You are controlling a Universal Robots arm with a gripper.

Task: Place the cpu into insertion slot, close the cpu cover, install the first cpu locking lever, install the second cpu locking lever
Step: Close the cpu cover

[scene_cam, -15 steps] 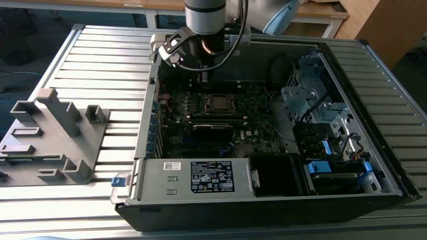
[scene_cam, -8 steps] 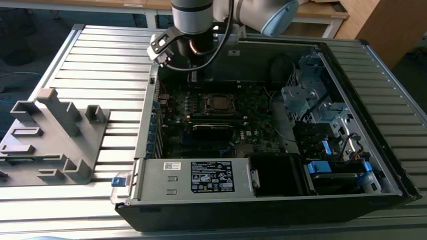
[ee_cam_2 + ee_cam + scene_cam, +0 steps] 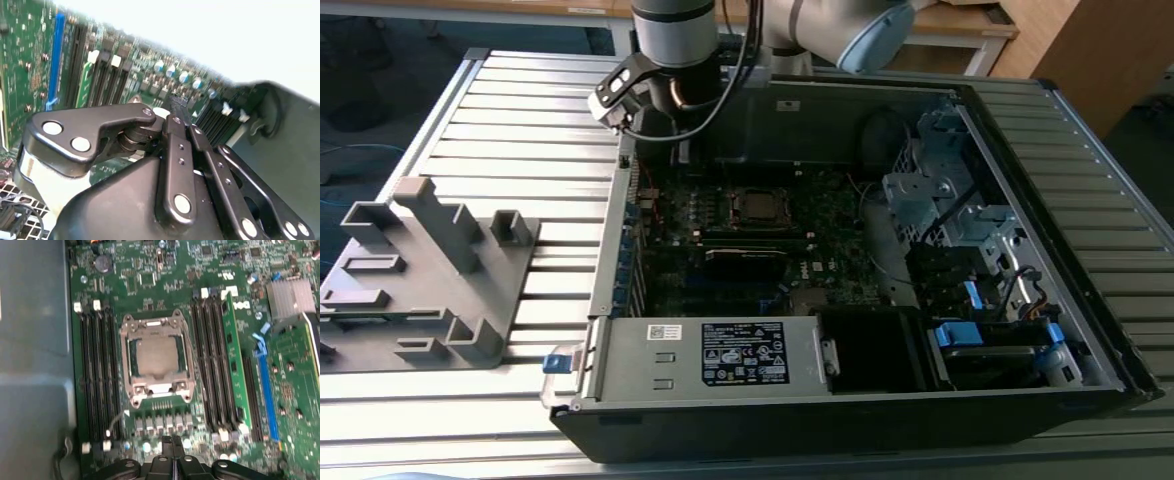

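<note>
Cpu (image 3: pixel 156 356) seated, cover (image 3: pixel 156 390) down over it; can't tell if levers (image 3: pixel 187 360) are latched. My gripper (image 3: pixel 172 441) hangs above the board (image 3: pixel 150 290), fingers together, empty.

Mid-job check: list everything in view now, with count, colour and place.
computer case: one, black, open on the table
table: one, grey slatted metal, under the case
fixture: one, grey, on the table, exterior view's left
power supply: one, grey, inside the case
motherboard: one, green, inside the case
insertion slot: one, dark-rimmed, mid-board
cpu: one, silvery-grey, seated in the insertion slot
cpu cover: one, silvery frame, flat around the cpu
memory slots: several, black, flanking the socket
memory stick: one, green, in a slot beside them
heatsink: one, silvery, on the motherboard
arm: one, grey, above the case
gripper: one, black, jaws shut, above the motherboard
</note>
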